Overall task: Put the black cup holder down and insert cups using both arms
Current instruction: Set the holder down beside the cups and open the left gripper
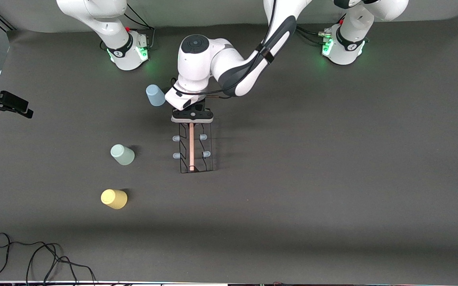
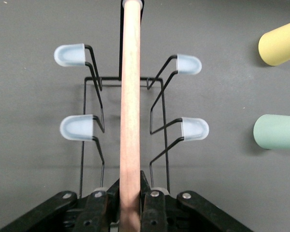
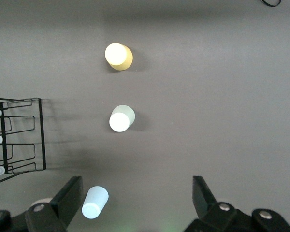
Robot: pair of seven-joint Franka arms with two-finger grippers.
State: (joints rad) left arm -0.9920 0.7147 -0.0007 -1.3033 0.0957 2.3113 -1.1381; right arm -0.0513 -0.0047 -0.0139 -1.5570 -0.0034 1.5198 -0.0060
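The black cup holder [image 1: 203, 161] is at the table's middle, its pale wooden rod [image 1: 191, 147] pointing toward the front camera. My left gripper [image 1: 192, 115] is shut on the rod's end nearer the bases; the left wrist view shows the fingers [image 2: 153, 205] clamped on the rod [image 2: 130, 111]. I cannot tell whether the base touches the table. The light blue cup [image 1: 155, 95], pale green cup [image 1: 122, 154] and yellow cup [image 1: 114, 198] stand toward the right arm's end. My right gripper [image 3: 137, 195] is open and empty, high above the blue cup [image 3: 94, 202].
My black right gripper hangs high above the table at the right arm's end. A loose black cable [image 1: 34, 254] lies near the front edge. The two green-lit arm bases [image 1: 129, 51] [image 1: 342, 45] stand along the back.
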